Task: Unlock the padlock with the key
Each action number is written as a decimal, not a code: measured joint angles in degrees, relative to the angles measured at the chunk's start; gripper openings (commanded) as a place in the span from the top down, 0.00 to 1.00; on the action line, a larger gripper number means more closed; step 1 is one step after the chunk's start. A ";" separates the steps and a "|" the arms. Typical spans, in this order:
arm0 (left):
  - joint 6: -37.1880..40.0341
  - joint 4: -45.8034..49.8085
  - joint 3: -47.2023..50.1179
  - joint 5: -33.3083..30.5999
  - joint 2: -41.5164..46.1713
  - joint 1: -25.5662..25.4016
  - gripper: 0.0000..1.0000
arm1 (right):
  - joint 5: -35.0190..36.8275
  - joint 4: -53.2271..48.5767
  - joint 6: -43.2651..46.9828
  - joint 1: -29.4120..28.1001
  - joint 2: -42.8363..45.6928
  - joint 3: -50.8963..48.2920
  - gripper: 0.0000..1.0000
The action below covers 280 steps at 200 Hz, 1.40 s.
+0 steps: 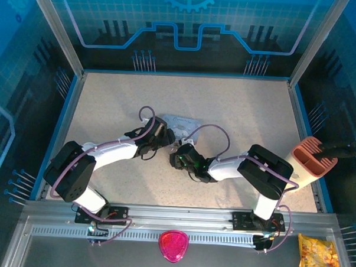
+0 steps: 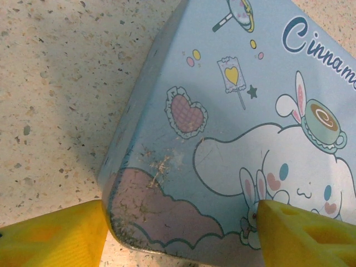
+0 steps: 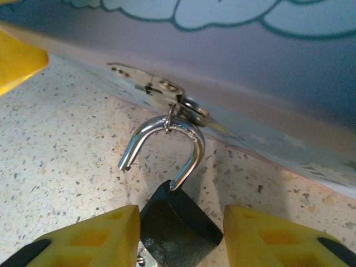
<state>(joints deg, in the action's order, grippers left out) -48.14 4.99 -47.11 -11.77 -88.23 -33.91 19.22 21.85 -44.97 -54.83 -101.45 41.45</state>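
The padlock, a dark-grey body with a shiny shackle, hangs from the hasp of the pale blue cartoon tin. The shackle has sprung out of the body and its free end points down to the left. My right gripper straddles the body: the left finger touches it, the right finger stands apart. A silvery bit, perhaps the key, peeks out under the body. My left gripper is part open across the tin's near corner, one finger at the wall and one on the lid. From above, both grippers meet at the tin.
A peach-coloured holder with a black tool stands at the table's right edge. A pink object and a yellow bag lie on the front rail. Speckled table stretches behind the tin, and walls close the sides and back.
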 measured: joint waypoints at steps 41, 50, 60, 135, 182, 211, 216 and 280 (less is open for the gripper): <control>-0.02 -0.66 0.87 0.04 0.66 -0.02 0.30 | 0.76 -1.60 -0.59 -0.04 -0.04 0.66 0.71; -0.02 -0.79 0.90 0.04 0.66 -0.02 0.30 | 0.81 -1.70 -0.90 -0.04 -0.04 0.66 0.73; -0.02 -0.81 0.94 0.04 0.66 -0.02 0.30 | 0.79 -1.66 -1.25 -0.02 -0.02 0.66 0.75; -1.55 -1.33 1.29 0.24 0.76 -0.48 0.32 | -0.28 3.13 -9.60 0.79 4.04 -4.42 0.90; -4.07 -1.51 1.33 0.20 0.74 -3.04 0.33 | 0.09 7.19 -16.96 1.07 4.07 -6.95 0.94; -5.46 -1.95 1.33 0.20 0.63 -5.44 0.33 | 0.44 10.49 -21.88 2.10 4.07 -8.94 0.96; -5.66 -1.90 1.33 0.24 0.55 -5.79 0.33 | 0.87 11.04 -22.77 2.29 4.07 -9.20 0.96; -7.48 1.38 4.13 1.05 -0.96 -8.26 0.34 | 6.78 19.78 -31.50 4.39 4.04 -9.97 0.97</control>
<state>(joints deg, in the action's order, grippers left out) -55.61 6.37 -42.98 -10.72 -89.19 -42.17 26.00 41.63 -76.47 -50.43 -97.41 31.48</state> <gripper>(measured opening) 0.666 0.142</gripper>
